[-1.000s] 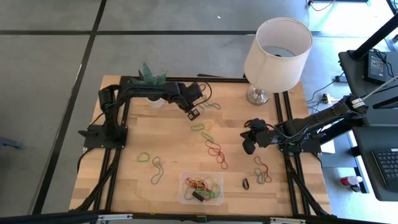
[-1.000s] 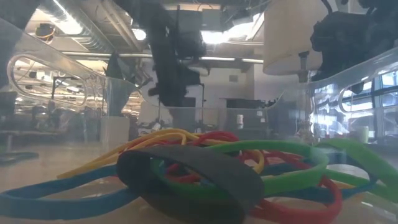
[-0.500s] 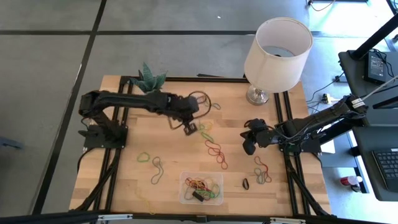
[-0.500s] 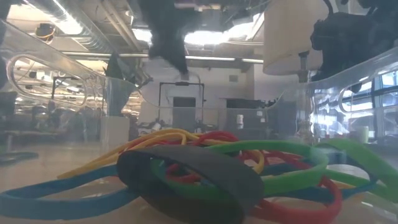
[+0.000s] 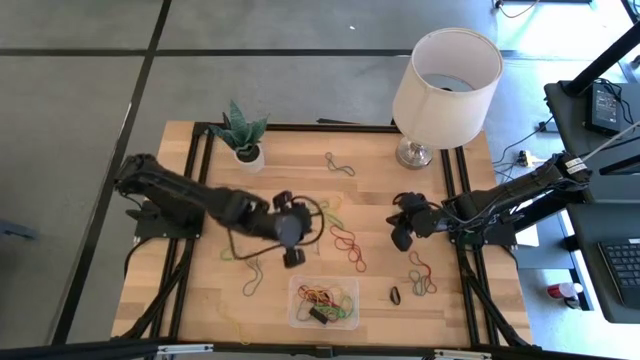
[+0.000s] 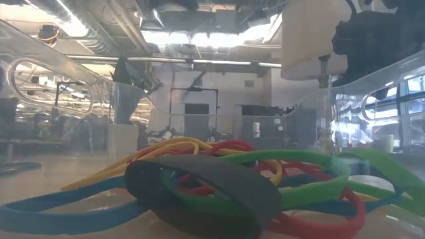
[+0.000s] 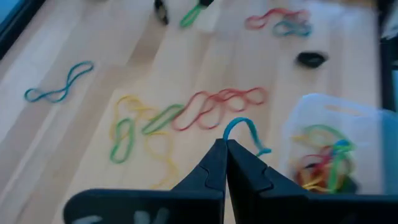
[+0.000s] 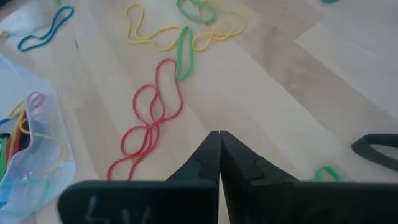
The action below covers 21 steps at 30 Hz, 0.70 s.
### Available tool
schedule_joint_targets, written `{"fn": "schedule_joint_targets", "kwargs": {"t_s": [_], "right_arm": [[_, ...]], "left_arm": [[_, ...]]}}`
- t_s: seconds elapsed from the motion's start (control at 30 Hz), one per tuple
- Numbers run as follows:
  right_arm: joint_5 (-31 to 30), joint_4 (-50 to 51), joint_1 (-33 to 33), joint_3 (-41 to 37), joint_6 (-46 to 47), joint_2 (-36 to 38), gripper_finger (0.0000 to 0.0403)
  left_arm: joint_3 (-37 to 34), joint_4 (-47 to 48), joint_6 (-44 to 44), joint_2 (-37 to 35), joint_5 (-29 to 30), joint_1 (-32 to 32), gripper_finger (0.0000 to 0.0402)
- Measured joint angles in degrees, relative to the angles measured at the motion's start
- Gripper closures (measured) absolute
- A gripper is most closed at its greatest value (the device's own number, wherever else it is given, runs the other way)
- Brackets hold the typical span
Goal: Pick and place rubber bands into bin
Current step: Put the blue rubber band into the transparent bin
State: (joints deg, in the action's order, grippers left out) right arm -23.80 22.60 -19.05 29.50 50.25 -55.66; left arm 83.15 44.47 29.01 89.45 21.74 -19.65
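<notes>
Rubber bands (image 5: 345, 242) lay scattered over the wooden table (image 5: 200, 290), with a red chain of them near the middle, a green and yellow tangle just beside it, and a few more at the right edge (image 5: 421, 274). One black band (image 5: 394, 296) sat alone to the right of the bin (image 5: 323, 301). That clear bin stood at the near edge of the table and already held a heap of bands, red, green, yellow and black; the low view looked straight through its wall at them (image 6: 199, 186).

High over the table, still short of the bin, hung the left gripper (image 5: 291, 240), its fingers pinched together on a blue band (image 7: 245, 132) that curled out from the fingertips, with the bin's rim close beside it in the left wrist view. The left arm reached out from its base at the table's left side.

Over at the right, the right gripper (image 5: 404, 222) waited with its fingers closed on nothing, hanging over bare wood beside the red chain (image 8: 152, 118).

A lamp (image 5: 445, 75) and a small potted plant (image 5: 240, 132) stood along the far edge.
</notes>
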Motion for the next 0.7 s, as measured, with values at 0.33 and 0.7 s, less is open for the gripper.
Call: {"fn": "schedule_joint_targets", "kwargs": {"t_s": [0.33, 0.7], "right_arm": [[1.0, 0.0, 0.0, 0.0, -1.3, 0.0, 0.0395], [1.2, -0.1, 0.0, 0.0, -1.3, -1.0, 0.0395]], "left_arm": [[5.0, -1.6, 0.4, 1.5, 2.3, -11.3, 0.04], [5.1, -4.0, 1.8, 10.5, -8.0, -13.9, 0.04]]}}
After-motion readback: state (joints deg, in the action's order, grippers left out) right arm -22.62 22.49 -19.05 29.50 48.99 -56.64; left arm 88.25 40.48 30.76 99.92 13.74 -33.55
